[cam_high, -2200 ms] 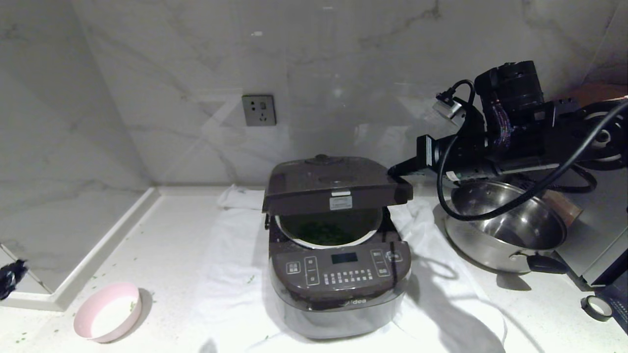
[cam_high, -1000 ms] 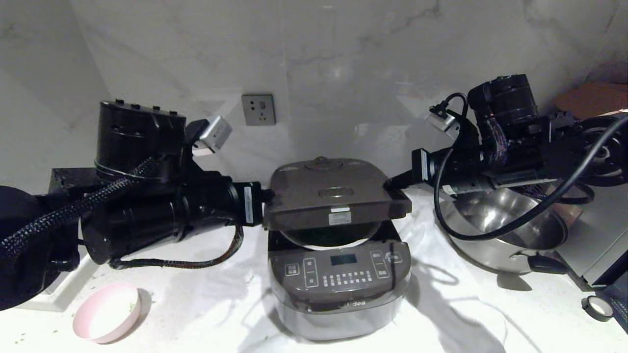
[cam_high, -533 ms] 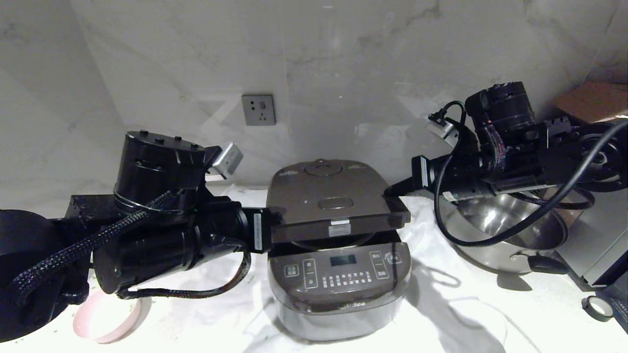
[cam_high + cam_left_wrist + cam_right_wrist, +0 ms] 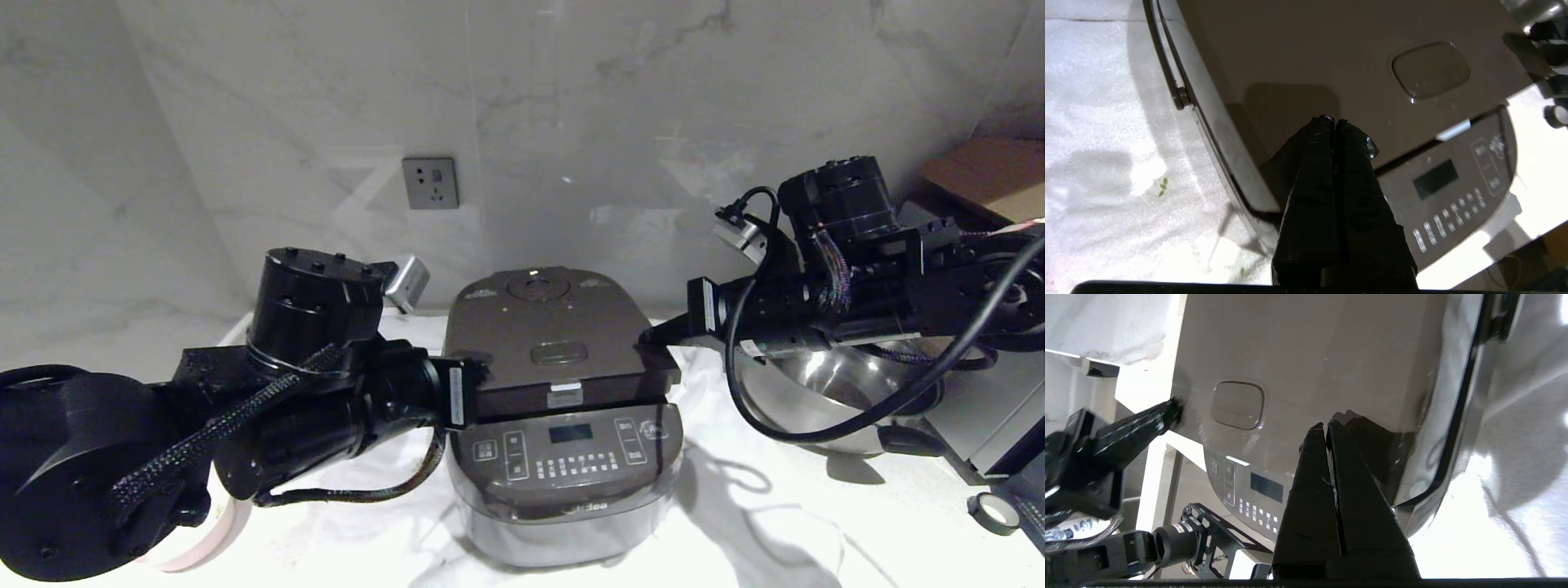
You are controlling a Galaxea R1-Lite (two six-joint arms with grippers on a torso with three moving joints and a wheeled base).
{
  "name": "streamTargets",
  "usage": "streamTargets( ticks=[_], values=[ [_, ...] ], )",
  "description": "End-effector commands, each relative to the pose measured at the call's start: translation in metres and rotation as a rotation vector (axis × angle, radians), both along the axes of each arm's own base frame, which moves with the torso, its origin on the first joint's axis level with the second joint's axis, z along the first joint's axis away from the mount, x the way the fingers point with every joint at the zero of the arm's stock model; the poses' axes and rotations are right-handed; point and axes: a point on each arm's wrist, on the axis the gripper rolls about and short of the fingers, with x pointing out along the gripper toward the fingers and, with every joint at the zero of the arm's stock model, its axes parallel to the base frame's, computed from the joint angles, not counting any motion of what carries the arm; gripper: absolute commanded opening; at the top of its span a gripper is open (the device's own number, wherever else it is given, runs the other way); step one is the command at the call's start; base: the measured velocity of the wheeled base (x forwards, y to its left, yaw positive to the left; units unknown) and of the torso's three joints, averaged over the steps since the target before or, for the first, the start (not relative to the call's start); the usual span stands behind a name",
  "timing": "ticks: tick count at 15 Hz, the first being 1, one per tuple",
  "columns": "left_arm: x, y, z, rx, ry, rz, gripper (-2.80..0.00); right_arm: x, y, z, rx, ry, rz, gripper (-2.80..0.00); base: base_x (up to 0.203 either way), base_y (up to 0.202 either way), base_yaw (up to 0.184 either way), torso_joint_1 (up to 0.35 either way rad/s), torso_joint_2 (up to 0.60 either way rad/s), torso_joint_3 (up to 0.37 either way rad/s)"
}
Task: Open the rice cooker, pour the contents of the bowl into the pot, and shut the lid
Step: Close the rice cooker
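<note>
- While the dark brown hinged lid (image 4: 560, 343) sits nearly down on the brown-grey rounded-square rice cooker (image 4: 565, 457) on the white-clothed tabletop (image 4: 735, 523), the head view shows an arm at each side.
- Left wrist view: left gripper (image 4: 1335, 121), jaws clenched empty, on the lid's top.
- Right wrist view: right gripper (image 4: 1325, 425), jaws likewise pinched together.
- Closing is in hand; next likely calls for a firm downward press to latch.

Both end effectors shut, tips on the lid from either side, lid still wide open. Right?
Not quite. The lid is nearly down on the rice cooker, as the head view shows. The rest holds: left end effector and right end effector are shut, tips on the lid.
</note>
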Motion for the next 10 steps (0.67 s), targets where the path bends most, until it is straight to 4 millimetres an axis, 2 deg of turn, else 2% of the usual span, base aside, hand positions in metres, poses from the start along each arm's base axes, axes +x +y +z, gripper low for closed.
streamTargets(
  ticks=[1, 6, 10],
  values=[
    [0.002, -0.004, -0.007, 0.014, 0.017, -0.002, -2.8, -0.005, 0.0, -0.01, 0.0, 0.018, 0.004, -2.8, 0.0, 0.0, 0.0, 0.0, 0.0, 0.0],
    [0.003, -0.004, -0.008, 0.016, 0.018, 0.001, -2.8, -0.011, -0.001, -0.017, -0.002, 0.051, 0.003, -2.8, 0.0, 0.0, 0.0, 0.0, 0.0, 0.0],
    [0.002, -0.003, -0.007, 0.013, 0.015, 0.001, -2.8, -0.008, 0.0, -0.028, 0.001, 0.042, -0.001, -2.8, 0.0, 0.0, 0.0, 0.0, 0.0, 0.0]
  ],
)
